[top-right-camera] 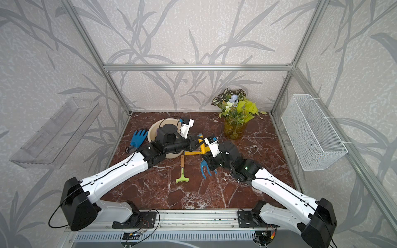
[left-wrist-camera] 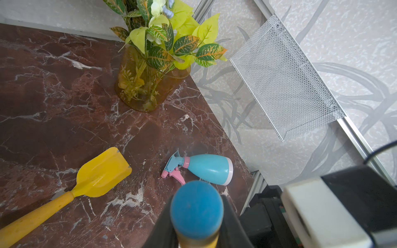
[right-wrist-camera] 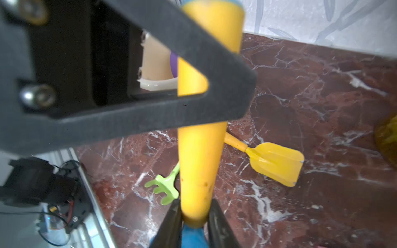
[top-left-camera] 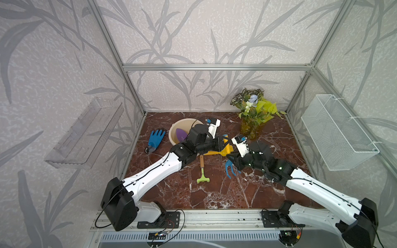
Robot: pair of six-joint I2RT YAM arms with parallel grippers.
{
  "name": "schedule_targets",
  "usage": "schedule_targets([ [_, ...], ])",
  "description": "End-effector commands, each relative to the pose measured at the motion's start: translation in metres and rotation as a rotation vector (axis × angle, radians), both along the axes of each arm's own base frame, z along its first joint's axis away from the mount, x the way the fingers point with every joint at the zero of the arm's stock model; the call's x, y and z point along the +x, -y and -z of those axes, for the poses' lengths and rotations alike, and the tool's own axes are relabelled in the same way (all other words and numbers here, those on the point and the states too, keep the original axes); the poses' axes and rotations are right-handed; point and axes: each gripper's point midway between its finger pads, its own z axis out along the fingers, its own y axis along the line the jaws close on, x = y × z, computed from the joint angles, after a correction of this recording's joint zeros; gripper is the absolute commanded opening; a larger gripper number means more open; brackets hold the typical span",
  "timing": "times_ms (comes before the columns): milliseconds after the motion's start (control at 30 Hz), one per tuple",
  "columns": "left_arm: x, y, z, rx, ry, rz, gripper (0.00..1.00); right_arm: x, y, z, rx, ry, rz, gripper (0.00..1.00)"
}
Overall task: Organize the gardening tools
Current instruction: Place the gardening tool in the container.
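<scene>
Blue fork [top-left-camera: 229,169] aloft mid-table, open marble tabletop [top-left-camera: 214,193] toward front edge

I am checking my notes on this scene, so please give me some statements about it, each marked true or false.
1. The trowel lies in the bowl. True.
2. The spray bottle stands upright. False: it lies on its side on the table.
3. The rake is in the wire basket. False: it lies on the table.
4. The handle of the fork runs between the fingers of both the left gripper and the right gripper. True.
5. The scoop stands in the vase. False: it lies flat on the table, apart from the vase.
</scene>
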Motion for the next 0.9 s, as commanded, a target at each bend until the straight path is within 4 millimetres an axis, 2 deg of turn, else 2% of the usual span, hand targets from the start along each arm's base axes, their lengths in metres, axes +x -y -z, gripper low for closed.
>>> schedule_targets([
  [0, 0.012, -0.008, -0.029, 0.031, 0.102, -0.055, 0.00, 0.009, 0.006, -0.017, 0.018, 0.066, 0.056, 0.44],
  [67, 0.020, -0.019, -0.038, 0.083, 0.146, -0.108, 0.00, 0.012, 0.011, -0.019, 0.019, 0.079, 0.085, 0.50],
  [233, 0.045, -0.068, -0.074, 0.170, 0.255, -0.286, 0.00, 0.015, 0.025, -0.024, 0.036, 0.115, 0.161, 0.56],
  [400, 0.065, -0.133, -0.109, 0.165, 0.313, -0.481, 0.00, 0.016, 0.037, -0.026, 0.043, 0.137, 0.212, 0.60],
  [433, 0.068, -0.152, -0.116, 0.178, 0.336, -0.545, 0.00, 0.016, 0.038, -0.026, 0.043, 0.135, 0.219, 0.59],
  [567, 0.070, -0.207, -0.134, 0.253, 0.419, -0.762, 0.00, 0.016, 0.039, -0.023, 0.044, 0.127, 0.226, 0.60],
  [633, 0.072, -0.226, -0.136, 0.270, 0.451, -0.836, 0.02, 0.016, 0.039, -0.021, 0.045, 0.124, 0.228, 0.60],
  [700, 0.076, -0.235, -0.132, 0.268, 0.460, -0.869, 0.03, 0.017, 0.037, -0.020, 0.050, 0.121, 0.227, 0.60],
  [867, 0.096, -0.244, -0.105, 0.287, 0.458, -0.903, 0.03, 0.016, 0.037, -0.020, 0.064, 0.112, 0.230, 0.60],
])
